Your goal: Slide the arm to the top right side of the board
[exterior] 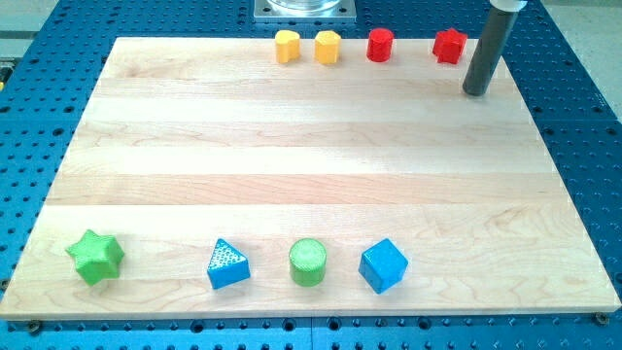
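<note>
Blue cube [383, 265] nearest; stiff rod tip [475, 92] already top right beside red star [449, 46], no fingers, nothing to grasp.

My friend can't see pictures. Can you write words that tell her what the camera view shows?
A dark rod reaches down to the top right of a wooden board, my tip just right of a red star block. Beside it along the top edge sit a red cylinder and two yellow blocks. Along the bottom sit a green star, blue triangle, green cylinder and blue cube.
</note>
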Robot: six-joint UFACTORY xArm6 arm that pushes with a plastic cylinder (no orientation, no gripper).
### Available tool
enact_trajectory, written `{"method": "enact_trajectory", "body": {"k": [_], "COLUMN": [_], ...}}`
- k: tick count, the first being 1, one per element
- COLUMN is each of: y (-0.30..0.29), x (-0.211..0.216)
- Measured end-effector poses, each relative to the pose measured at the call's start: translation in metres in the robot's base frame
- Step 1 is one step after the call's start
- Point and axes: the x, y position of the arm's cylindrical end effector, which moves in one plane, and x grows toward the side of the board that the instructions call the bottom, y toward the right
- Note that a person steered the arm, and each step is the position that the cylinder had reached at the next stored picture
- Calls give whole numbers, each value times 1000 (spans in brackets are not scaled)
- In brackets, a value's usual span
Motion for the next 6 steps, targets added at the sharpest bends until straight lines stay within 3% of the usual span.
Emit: {"method": "enact_trajectory", "body": {"k": [1,2,3,6], "y": [-12,-11,33,22], "x": [37,44,20,10]}}
